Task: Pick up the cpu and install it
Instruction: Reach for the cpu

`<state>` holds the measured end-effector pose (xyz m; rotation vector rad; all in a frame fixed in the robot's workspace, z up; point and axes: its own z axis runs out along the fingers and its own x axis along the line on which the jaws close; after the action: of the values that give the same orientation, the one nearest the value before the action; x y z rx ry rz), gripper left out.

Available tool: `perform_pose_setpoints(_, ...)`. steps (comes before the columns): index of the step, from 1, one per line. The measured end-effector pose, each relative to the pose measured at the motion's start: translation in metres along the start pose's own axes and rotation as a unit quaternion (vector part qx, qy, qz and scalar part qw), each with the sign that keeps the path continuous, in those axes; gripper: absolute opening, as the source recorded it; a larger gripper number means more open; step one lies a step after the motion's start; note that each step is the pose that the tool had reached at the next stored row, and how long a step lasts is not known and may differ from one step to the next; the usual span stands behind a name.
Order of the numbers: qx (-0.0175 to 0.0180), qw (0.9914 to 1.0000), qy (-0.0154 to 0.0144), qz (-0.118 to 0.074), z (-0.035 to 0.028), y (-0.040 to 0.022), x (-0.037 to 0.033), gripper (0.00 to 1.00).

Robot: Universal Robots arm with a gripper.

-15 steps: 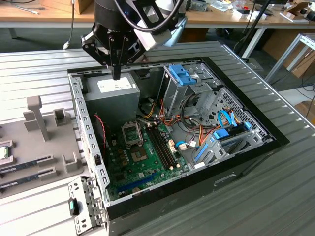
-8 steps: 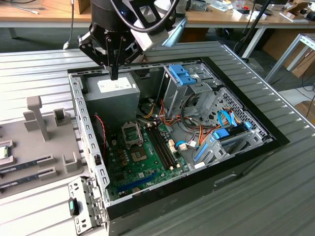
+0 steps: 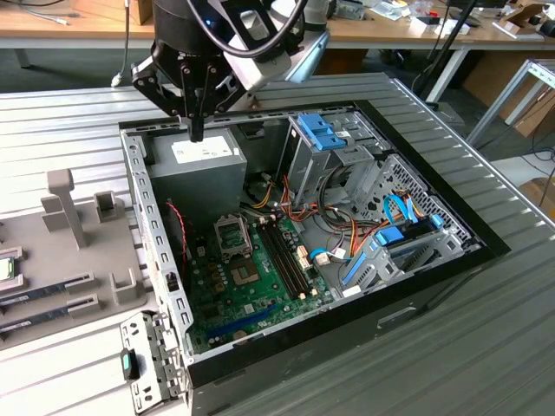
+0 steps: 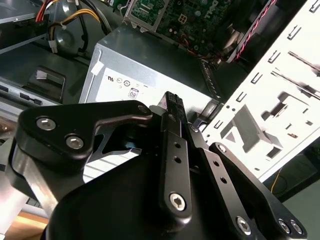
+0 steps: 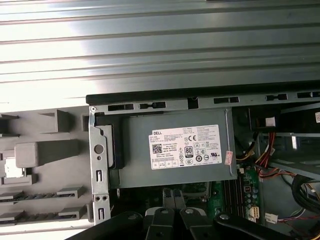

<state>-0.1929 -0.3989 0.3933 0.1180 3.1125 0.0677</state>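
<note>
The cpu [image 3: 6,268] is a small flat square with a green rim. It lies in a pocket of the grey fixture [image 3: 78,251] at the exterior view's far left, and in the first wrist view the cpu [image 5: 12,167] sits at the fixture's edge. My gripper [image 3: 197,128] hangs over the back of the open computer case, above the grey power supply [image 3: 195,165], far from the cpu. Its fingers [image 4: 175,107] are shut together with nothing between them. The hinged socket frame [image 3: 230,232] stands on the green motherboard [image 3: 251,286].
Long memory sticks [image 3: 43,293] lie in slots of the grey fixture. Grey posts [image 3: 65,208] rise from it. The case holds a blue drive cage [image 3: 319,132], loose cables [image 3: 303,204] and a blue bracket [image 3: 381,251]. The case wall [image 3: 156,251] separates fixture and motherboard.
</note>
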Motion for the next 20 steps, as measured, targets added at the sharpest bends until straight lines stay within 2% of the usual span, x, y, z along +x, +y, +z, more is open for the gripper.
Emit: perform_pose_setpoints(20,0.0000,1.00000,0.0000,0.000,-0.0003,-0.0008,0.0102,0.11)
